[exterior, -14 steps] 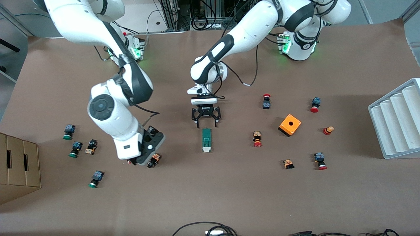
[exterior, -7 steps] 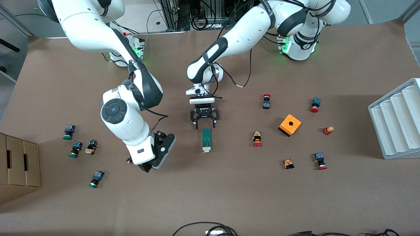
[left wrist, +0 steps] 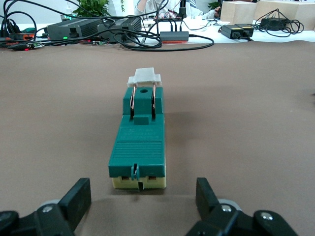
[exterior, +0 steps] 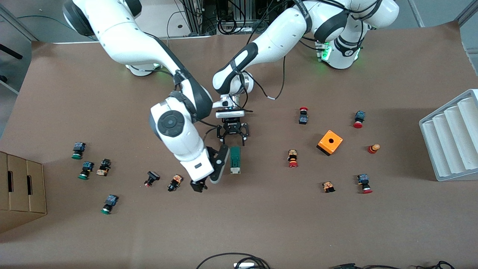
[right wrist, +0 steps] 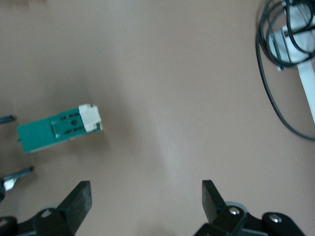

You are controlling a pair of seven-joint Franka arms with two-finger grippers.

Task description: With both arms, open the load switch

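Observation:
The load switch (exterior: 235, 158) lies flat on the brown table, a narrow green block whose white end piece (exterior: 235, 170) points toward the front camera. My left gripper (exterior: 234, 142) hangs low at the switch's farther end, open. In the left wrist view its fingers (left wrist: 78, 196) stand either side of the switch (left wrist: 140, 142) without touching it. My right gripper (exterior: 210, 175) is beside the switch, toward the right arm's end, open with nothing between its fingers (right wrist: 78, 199). The right wrist view shows the switch (right wrist: 59, 129) off to one side.
Two small buttons (exterior: 151, 178) (exterior: 174, 182) lie close to my right gripper. Green-capped buttons (exterior: 86, 170) and a cardboard box (exterior: 20, 186) sit at the right arm's end. Red-capped buttons (exterior: 292, 158), an orange box (exterior: 330, 142) and a white rack (exterior: 452, 136) are at the left arm's end.
My right arm has swung from over the small buttons to right beside the switch, uncovering two buttons. My left gripper has narrowed slightly and edged closer to the switch's end.

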